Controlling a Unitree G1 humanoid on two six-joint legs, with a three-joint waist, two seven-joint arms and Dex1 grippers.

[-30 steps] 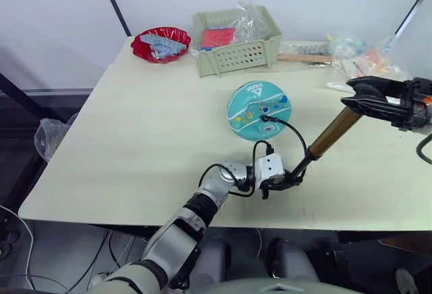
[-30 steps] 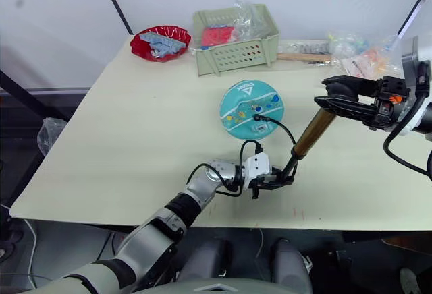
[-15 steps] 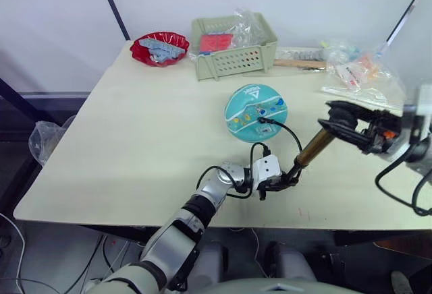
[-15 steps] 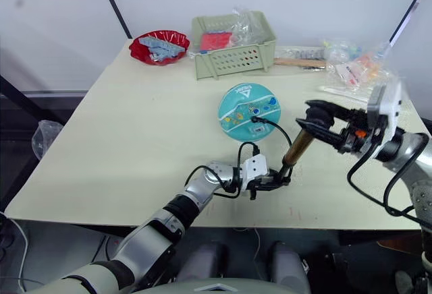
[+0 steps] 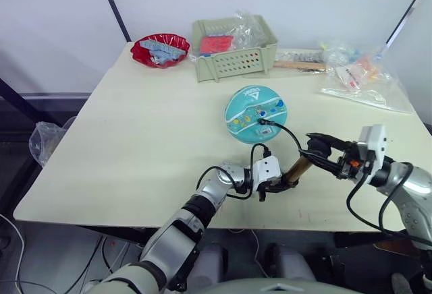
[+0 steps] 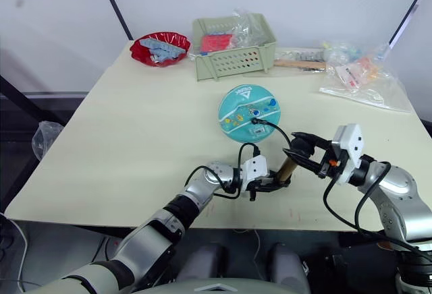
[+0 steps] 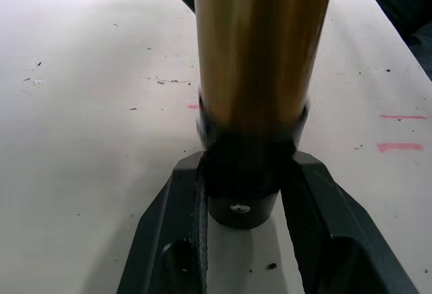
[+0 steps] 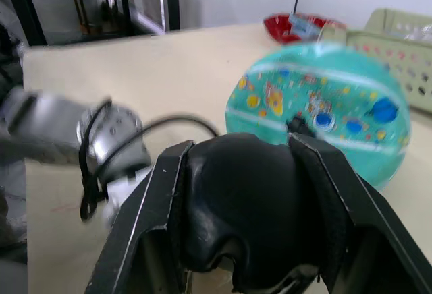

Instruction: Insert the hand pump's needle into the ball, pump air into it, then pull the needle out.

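The teal ball (image 5: 256, 112) rests mid-table. The hand pump (image 5: 299, 168) leans up to the right from the table's front part, and its thin black hose (image 5: 290, 134) loops to a small black fitting (image 5: 262, 121) on the ball's near side. The needle is too small to make out there. My left gripper (image 5: 277, 186) is shut on the pump's black lower end cap (image 7: 244, 185). My right gripper (image 5: 317, 147) is shut on the black T-handle (image 8: 248, 206), which sits close to the top of the brass cylinder (image 7: 260, 51). The ball (image 8: 324, 105) lies just beyond the handle.
A green basket (image 5: 233, 41) and a red bowl (image 5: 160, 46) stand along the table's far edge. A wooden-handled tool (image 5: 297, 65) and clear plastic bags (image 5: 361, 75) lie at the far right. The table's front edge (image 5: 202, 212) runs close under the left gripper.
My right gripper has come down and to the left with the T-handle, pushing it toward the brass cylinder. The left gripper has stayed on the pump's base, and the ball has not moved.
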